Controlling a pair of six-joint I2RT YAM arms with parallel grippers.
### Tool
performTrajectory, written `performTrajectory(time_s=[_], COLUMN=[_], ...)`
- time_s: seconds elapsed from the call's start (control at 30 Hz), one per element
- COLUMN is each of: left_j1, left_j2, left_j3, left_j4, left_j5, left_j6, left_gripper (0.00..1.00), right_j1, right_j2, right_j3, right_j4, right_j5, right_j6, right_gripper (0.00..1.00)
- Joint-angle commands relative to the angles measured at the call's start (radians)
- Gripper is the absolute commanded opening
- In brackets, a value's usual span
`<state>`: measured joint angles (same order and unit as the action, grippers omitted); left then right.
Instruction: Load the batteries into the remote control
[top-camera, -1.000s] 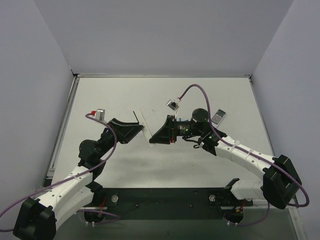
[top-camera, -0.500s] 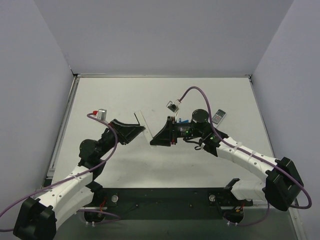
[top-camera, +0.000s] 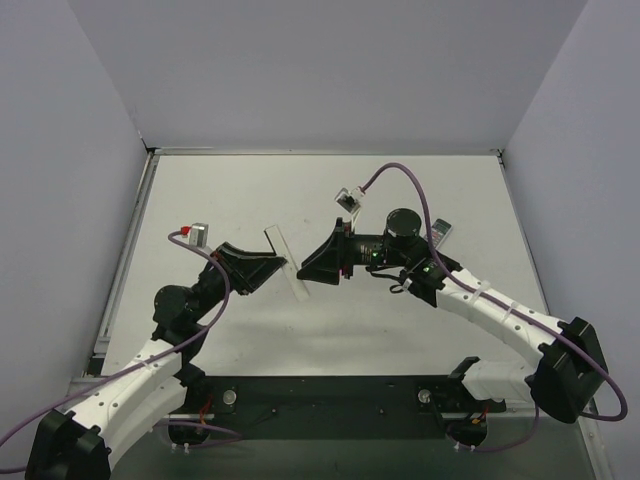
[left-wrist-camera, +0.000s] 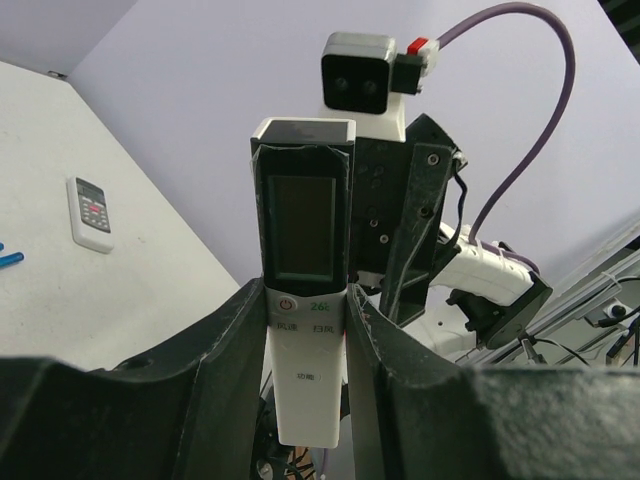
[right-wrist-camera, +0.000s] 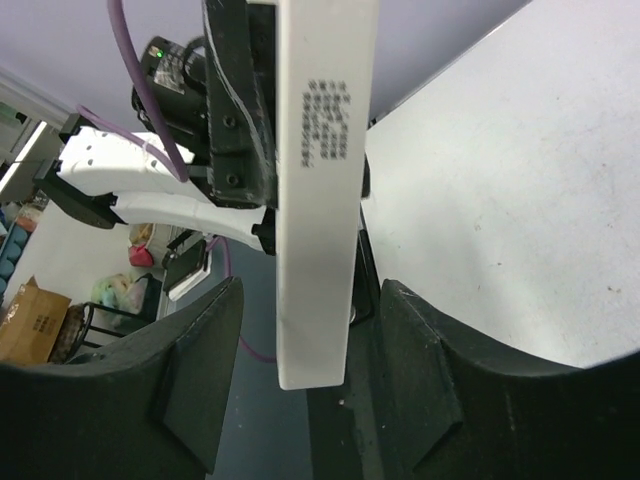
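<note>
Remote control (left-wrist-camera: 305, 215): held aloft over the table (top-camera: 400, 190), screen end up.
Left hand (left-wrist-camera: 307, 330): pinched on its lower body.
Right hand (right-wrist-camera: 310, 290): spread, back face flanked, untouched.
Risk: remote could be twisted loose or dropped if nudged off-centre.

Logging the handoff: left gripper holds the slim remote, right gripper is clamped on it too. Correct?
No. The left gripper holds the remote control, but the right gripper is not clamped: the right wrist view shows its jaws open, a gap either side of it.
</note>
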<state>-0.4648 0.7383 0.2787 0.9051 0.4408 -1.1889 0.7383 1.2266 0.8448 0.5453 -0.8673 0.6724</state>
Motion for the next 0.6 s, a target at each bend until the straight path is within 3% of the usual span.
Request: performTrajectory(time_s=[0.0,0.43,0.57], left_j1=[0.000,-0.005,-0.005], left_j2=[-0.034,-0.024,-0.019], left_j3=[-0.012,-0.001,0.004], left_j4=[0.011,0.028,0.034], left_j5=[-0.011,-0.007,-0.007], left_j6=[0.017,0.018,0.014], left_gripper=[0.00,0.00,0.00], right_j1=[-0.007,-0.005,-0.005], right_j2=[0.013,0.082,0.090], right_j3=[0.088,0.131,0.129], right_j4=[0.068,0.094,0.099], right_j5=[-0.010,-0.030,-0.041], right_j6=[-0.004,0.033,0.038], right_gripper=[0.51,0.42,0.33])
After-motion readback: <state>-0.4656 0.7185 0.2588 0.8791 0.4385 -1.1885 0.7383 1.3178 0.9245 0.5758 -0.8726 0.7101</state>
